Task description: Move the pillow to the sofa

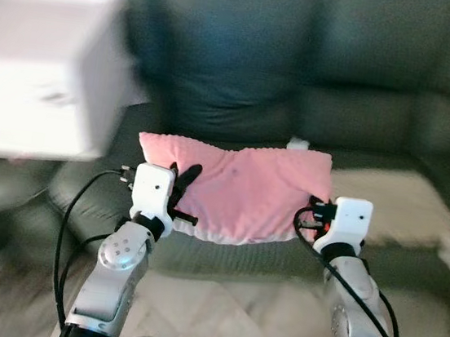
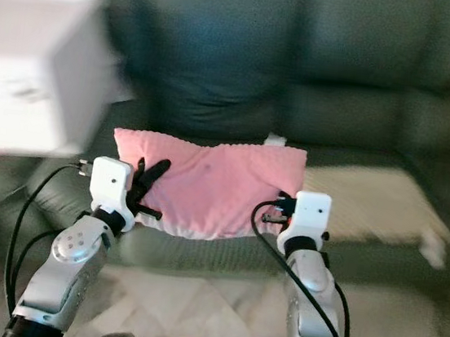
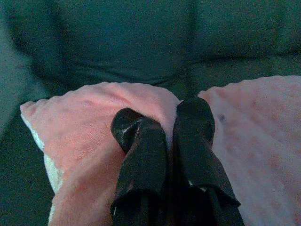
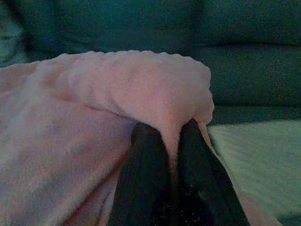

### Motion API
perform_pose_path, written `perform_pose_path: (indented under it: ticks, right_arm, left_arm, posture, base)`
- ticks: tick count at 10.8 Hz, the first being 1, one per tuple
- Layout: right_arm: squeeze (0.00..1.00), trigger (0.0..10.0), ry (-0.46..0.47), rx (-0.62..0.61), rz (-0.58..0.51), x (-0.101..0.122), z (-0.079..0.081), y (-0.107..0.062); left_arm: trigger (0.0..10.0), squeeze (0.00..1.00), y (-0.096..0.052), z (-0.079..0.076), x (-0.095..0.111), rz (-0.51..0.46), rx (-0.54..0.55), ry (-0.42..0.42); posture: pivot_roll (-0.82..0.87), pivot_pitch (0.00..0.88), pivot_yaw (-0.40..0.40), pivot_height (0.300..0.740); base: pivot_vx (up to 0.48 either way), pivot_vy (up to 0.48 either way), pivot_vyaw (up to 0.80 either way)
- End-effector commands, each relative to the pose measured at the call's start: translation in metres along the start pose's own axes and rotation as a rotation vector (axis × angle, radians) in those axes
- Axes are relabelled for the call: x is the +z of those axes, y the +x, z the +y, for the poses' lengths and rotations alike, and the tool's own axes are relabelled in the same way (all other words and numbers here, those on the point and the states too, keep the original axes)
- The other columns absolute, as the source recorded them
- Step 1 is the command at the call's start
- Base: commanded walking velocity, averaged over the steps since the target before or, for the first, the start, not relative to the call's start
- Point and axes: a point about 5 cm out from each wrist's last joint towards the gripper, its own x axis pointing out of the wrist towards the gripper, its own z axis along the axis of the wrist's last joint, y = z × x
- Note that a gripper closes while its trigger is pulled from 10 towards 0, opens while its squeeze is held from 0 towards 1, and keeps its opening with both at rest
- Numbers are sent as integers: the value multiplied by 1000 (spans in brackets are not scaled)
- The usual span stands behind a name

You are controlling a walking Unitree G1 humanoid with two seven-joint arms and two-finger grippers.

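A pink fluffy pillow (image 1: 243,187) is held up between both arms, in front of the dark green sofa (image 1: 343,76). My left gripper (image 1: 180,186) is shut on the pillow's left edge; in the left wrist view its black fingers (image 3: 141,155) pinch a fold of pink fabric (image 3: 84,122). My right gripper (image 1: 316,212) is shut on the pillow's right edge; in the right wrist view its fingers (image 4: 148,165) clamp the pink corner (image 4: 141,89). The pillow hangs over the sofa's seat front.
A large white box-like shape (image 1: 44,72) sits at the left, blurred. The dark padded sofa back is behind the pillow. A pale beige blanket (image 1: 401,207) covers the seat at the right. Light floor (image 1: 216,307) lies below.
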Motion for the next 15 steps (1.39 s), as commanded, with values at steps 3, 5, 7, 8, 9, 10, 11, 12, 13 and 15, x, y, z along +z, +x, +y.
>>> perform_pose_path:
  ticks: [3,5,7,8,9,10,11,12,13,15]
  right_arm:
    - [0,10000,-10,-2,-27,6,-3,-1]
    - [0,10000,0,-14,-31,7,-5,-9]
    - [0,10000,-11,-29,-3,-2,-10,-28]
    - [0,10000,-13,-31,13,-6,-11,-33]
    - [0,10000,-16,-19,15,-7,-6,-32]
    - [0,10000,-14,-12,6,-3,-3,-28]
    - [0,10000,-10,-12,-2,0,-3,-24]
    - [0,10000,-6,-20,-9,2,-5,-21]
    - [0,10000,-6,-20,-9,2,-4,-20]
    - [0,10000,-2,-7,-6,2,-1,-20]
  left_arm:
    - [10000,0,-3,-3,-3,-2,-5,11]
    - [10000,0,-13,14,-11,27,39,31]
    - [10000,0,-28,24,-17,46,74,27]
    - [10000,0,-31,24,-18,49,72,24]
    - [10000,0,-29,19,-17,36,53,14]
    - [10000,0,-25,16,-13,20,35,7]
    - [10000,0,-22,16,-11,19,35,7]
    - [10000,0,-21,16,-10,16,34,5]
    - [10000,0,-22,16,-10,15,32,3]
    - [10000,0,-23,15,-10,14,25,6]
  posture:
    - [-50,0,-9,740]
    - [-47,0,-12,740]
    - [-45,0,-13,740]
    - [-45,0,-13,740]
    - [-45,0,-11,740]
    - [-45,0,-9,740]
    - [-47,0,-6,740]
    - [-47,0,-6,740]
    - [-47,0,-6,740]
    - [-48,0,-5,740]
  base:
    - [0,0,0]
    - [0,0,0]
    - [0,0,0]
    - [0,0,0]
    - [0,0,0]
    - [0,0,0]
    - [0,0,0]
    - [0,0,0]
    - [0,0,0]
    - [281,0,0]
